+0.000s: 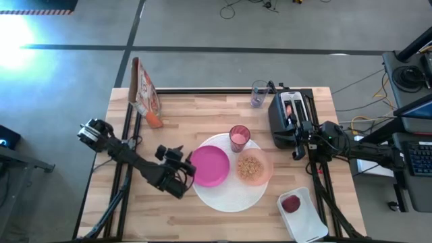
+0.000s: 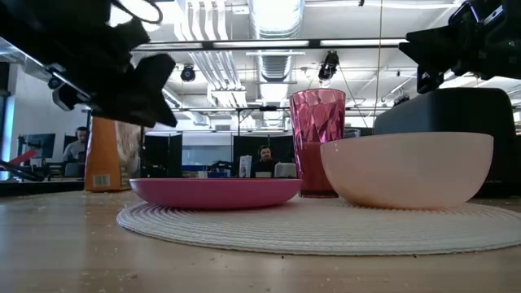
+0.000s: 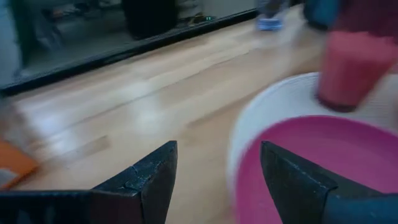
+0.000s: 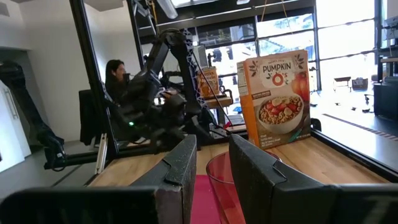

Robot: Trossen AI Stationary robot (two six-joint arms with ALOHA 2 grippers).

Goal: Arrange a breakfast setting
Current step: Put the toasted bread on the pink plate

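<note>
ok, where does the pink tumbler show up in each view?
High view: pink tumbler just below and right of centre, on the white round disc's far edge.
Low view: tumbler right of centre, behind the peach bowl.
Left wrist view: blurred, at the upper right.
Right wrist view: only a translucent red rim between the fingers, probably the tumbler.
Shared landmark: the magenta plate, beside it.
</note>
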